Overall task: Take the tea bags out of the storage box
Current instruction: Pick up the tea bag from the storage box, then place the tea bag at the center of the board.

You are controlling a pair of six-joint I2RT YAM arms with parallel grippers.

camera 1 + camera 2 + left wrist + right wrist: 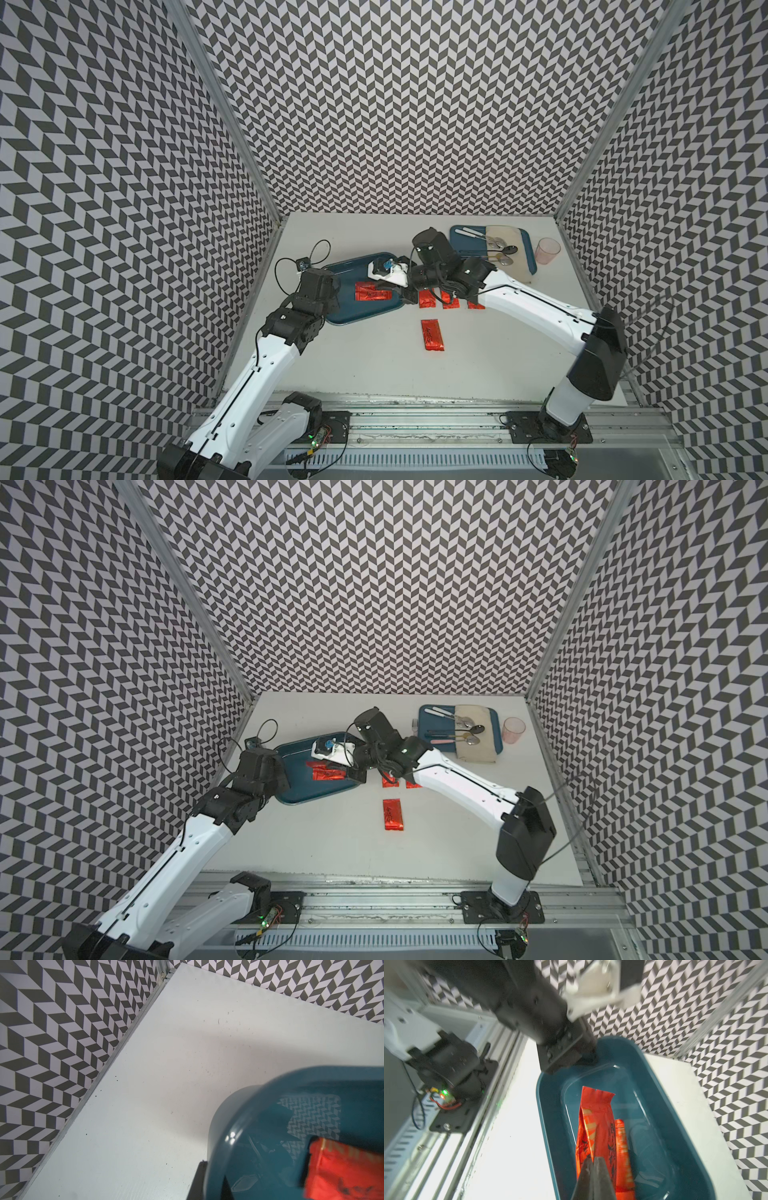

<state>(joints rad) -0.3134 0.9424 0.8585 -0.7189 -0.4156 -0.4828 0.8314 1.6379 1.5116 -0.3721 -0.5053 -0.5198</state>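
On the white tabletop [498, 365], in both top views, the left pincer [335, 297] is closed on one end wall of the blue box [353, 318]. The right pincer [399, 295] reaches in over the opposite end. Between the two pincers, one red tea bag lies on the box floor and another is held up by the right pincer. Just behind the right pincer, outside the box, three more tea bags [427, 300] sit in a row, partly hidden under that arm. A fourth [432, 336] lies alone, nearer the metal rail [415, 415]. Well beyond the right pincer's wrist stand a tray [457, 245] with cutlery and a beige cloth [519, 232], and a pink cup [547, 250] beside it.

From the left wrist, one dark finger [200, 1178] of the left pincer presses the outside of the box [228, 1118]. A blurred tea bag [342, 1167] lies inside, just past it.

From the right wrist, the right pincer [593, 1167] has its jaws drawn together. The near end of the upper tea bag [598, 1122] runs down between the tips and looks pinched there. That bag is tilted up off the box floor, and the second tea bag [623, 1147] lies flat below it. At the far end of the box [550, 1115], the left pincer [581, 1061] bites the rim.
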